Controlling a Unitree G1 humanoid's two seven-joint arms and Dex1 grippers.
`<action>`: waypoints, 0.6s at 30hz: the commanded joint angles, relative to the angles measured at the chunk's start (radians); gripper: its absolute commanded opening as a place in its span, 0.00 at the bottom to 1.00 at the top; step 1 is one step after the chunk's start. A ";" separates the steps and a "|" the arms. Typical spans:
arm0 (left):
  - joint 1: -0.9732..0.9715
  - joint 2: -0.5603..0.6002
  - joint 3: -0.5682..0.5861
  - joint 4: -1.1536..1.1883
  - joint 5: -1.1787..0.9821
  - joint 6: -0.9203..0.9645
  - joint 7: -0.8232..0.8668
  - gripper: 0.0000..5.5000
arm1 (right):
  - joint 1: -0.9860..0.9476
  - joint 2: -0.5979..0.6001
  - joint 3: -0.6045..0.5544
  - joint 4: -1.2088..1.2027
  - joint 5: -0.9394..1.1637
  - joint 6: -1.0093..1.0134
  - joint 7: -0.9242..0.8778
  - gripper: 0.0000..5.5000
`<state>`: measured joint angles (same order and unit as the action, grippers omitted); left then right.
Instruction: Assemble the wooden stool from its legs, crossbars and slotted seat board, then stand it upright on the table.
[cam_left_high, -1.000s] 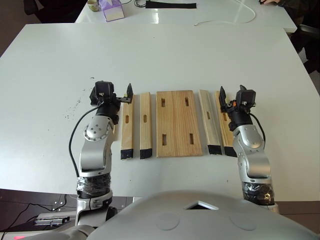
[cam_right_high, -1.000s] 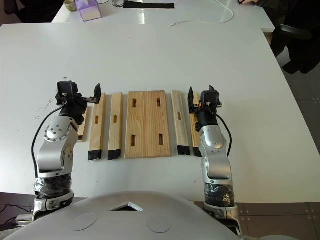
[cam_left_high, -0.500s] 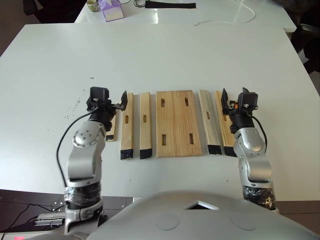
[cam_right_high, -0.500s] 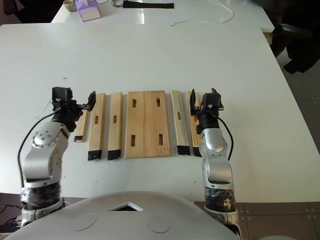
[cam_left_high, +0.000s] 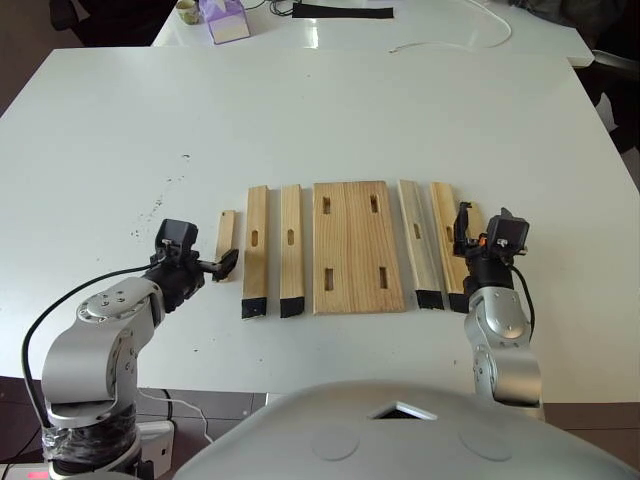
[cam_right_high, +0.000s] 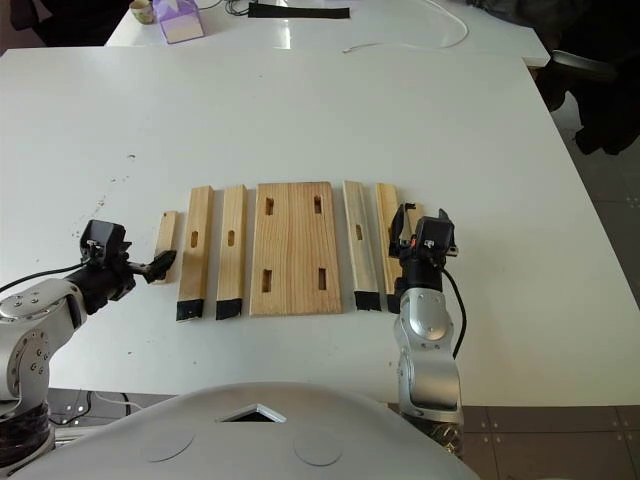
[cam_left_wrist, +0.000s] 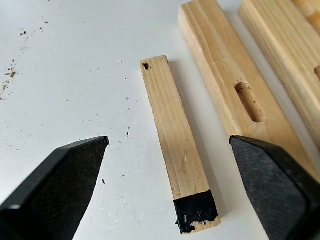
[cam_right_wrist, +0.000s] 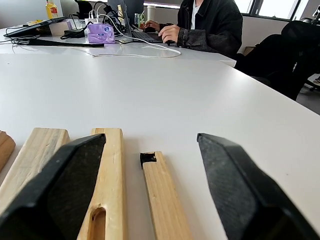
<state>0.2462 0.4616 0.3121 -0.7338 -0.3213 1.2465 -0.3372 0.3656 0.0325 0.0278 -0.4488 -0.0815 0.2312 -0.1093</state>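
**Slotted seat board** (cam_left_high: 358, 247): laid flat near the middle of the white table (cam_left_high: 320, 110), long edges running 12 to 6 o'clock. Four slots are cut through it, two toward the far end and two toward the near end.

**Left pair of legs**: the inner left leg (cam_left_high: 291, 249) lies just beside the board at its 9 o'clock. The outer left leg (cam_left_high: 256, 250) lies parallel to it, one place further out. One slot is seen in each, and the near end of each is painted black.

**Right pair of legs**: the inner right leg (cam_left_high: 419, 242) lies just beside the board at its 3 o'clock, with the outer right leg (cam_left_high: 447, 240) next to it. The near ends are black.

**Left crossbar** (cam_left_wrist: 176, 145): a short bar at 9 o'clock of the outer left leg, a little apart from it, with its near end blackened.

**Right crossbar** (cam_right_wrist: 162, 200): a short bar at 3 o'clock of the outer right leg, with its far end marked black.

**Left gripper** (cam_left_wrist: 167, 142): placed at 9 o'clock of the board, at the near end of the left crossbar. Its fingers are spread wide, one to each side of that bar, and nothing is held.

**Right gripper** (cam_right_wrist: 150, 137): placed at 3 o'clock of the board, at the right crossbar. Its fingers are parted to either side of the bar and hold nothing.

**Other items**: dark specks (cam_left_high: 150, 210) are scattered on the table at 9 o'clock. A second white table (cam_left_high: 420, 25) at 12 o'clock carries a lilac tissue box (cam_left_high: 222, 18), a cup (cam_left_high: 185, 11), a black strip (cam_left_high: 340, 10) and a white cable (cam_left_high: 450, 40).
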 joint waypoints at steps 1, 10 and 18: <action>0.003 -0.040 -0.024 -0.008 0.001 0.051 0.043 0.82 | -0.022 -0.013 -0.017 -0.010 0.005 0.014 0.014 0.61; 0.052 -0.050 -0.076 0.008 0.030 0.041 0.096 0.82 | -0.034 -0.021 -0.018 0.010 0.002 0.026 0.033 0.61; 0.051 -0.004 -0.059 0.225 0.060 -0.113 0.071 0.63 | -0.034 -0.027 -0.016 0.018 -0.001 0.033 0.044 0.61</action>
<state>0.2871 0.4332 0.2395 -0.6399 -0.2971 1.1486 -0.2668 0.3361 0.0070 0.0060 -0.4378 -0.0807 0.2460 -0.0703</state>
